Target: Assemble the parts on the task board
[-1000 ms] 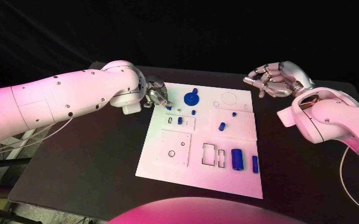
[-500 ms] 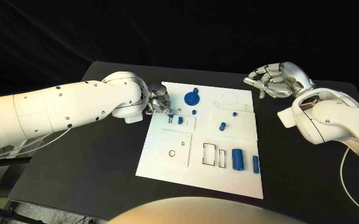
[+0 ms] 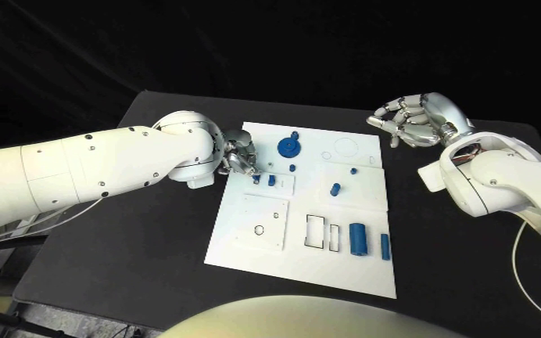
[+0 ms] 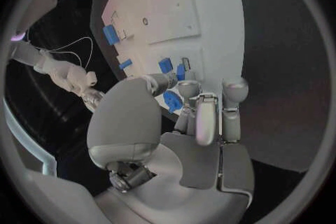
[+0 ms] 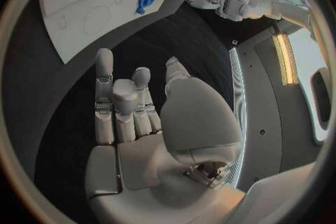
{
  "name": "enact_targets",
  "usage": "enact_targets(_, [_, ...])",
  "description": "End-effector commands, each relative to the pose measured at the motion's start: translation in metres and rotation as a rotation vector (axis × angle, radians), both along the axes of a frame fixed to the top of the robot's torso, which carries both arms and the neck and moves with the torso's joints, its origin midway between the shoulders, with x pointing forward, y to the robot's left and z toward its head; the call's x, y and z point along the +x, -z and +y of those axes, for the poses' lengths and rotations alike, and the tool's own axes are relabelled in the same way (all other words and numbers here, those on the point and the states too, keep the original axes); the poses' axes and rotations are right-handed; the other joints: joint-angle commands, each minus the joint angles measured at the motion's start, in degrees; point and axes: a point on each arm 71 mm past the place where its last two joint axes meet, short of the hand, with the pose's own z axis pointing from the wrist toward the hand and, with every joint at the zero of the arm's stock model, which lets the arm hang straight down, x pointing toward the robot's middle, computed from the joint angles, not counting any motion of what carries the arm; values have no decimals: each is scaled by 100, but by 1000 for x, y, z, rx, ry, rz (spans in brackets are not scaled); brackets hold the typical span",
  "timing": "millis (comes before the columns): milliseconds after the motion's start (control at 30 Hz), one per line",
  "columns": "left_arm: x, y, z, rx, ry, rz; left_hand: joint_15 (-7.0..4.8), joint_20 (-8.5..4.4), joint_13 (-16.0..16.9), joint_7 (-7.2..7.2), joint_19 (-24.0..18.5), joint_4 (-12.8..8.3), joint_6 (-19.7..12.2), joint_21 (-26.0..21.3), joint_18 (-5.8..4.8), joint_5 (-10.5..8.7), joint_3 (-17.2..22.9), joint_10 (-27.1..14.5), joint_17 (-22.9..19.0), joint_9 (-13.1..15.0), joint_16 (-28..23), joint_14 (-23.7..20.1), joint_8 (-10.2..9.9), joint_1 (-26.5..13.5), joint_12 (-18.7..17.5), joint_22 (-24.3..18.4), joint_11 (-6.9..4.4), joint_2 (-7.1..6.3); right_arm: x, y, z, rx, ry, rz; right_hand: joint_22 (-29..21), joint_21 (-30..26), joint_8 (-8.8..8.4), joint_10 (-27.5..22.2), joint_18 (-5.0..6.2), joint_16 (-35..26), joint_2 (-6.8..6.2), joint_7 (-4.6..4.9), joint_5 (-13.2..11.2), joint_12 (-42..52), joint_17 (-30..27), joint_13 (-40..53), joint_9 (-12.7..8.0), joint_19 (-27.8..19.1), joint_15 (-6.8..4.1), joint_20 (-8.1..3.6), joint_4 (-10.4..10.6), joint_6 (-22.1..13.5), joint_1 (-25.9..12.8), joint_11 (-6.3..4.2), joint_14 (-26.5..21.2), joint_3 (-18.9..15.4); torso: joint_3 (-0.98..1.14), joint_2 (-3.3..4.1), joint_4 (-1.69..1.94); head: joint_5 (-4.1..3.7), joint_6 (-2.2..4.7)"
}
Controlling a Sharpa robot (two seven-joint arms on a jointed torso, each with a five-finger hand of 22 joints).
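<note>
The white board (image 3: 304, 213) lies flat on the black table (image 3: 135, 244), its long sides running away from the robot. The left hand (image 3: 239, 155) hangs over the board's far left corner, fingertips by a small blue part (image 3: 270, 181); whether it pinches anything is hidden. The right hand (image 3: 415, 121) hovers apart, fingers curled, empty. A long blue part (image 3: 357, 239) lies lengthwise.
</note>
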Motion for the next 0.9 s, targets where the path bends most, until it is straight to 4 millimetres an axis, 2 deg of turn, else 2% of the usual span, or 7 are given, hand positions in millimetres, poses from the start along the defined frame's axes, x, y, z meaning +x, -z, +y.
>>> enact_targets(33, [0,1,-2,5,16,-7,-42,-5,-1,-80,27,-857,131,26,-45,21,888,21,94,616,18,271,27,-67,15,8,-3,-2,-1,0,2,0,-18,0,-6,-20,38,-24,115,-16,49,-8,-14,-29,-3,-5,9,1,-18,35,2,-42,-4,-4,-34,-24,4,0,0,4,-7])
enact_targets(467, [-1,5,-2,31,34,10,-49,-12,9,-86,28,-884,130,30,-45,35,948,30,89,642,15,271,46,-110,16,11,-10,-18,-1,1,2,-6,-22,-4,-9,-25,41,-21,115,-19,56,-9,-14,-27,-1,-6,9,3,-17,35,3,-44,-10,-3,-32,-25,11,3,-1,-1,-6])
enact_targets(900, [-3,7,-3,49,51,22,-54,-18,15,-91,33,-913,132,39,-47,57,1000,37,91,668,15,272,67,-154,16,24,-15,-38,-2,0,2,-11,-25,-8,-9,-25,41,-21,115,-19,56,-9,-14,-27,-1,-6,9,3,-17,35,3,-44,-10,-3,-32,-25,8,-3,-4,-1,-19])
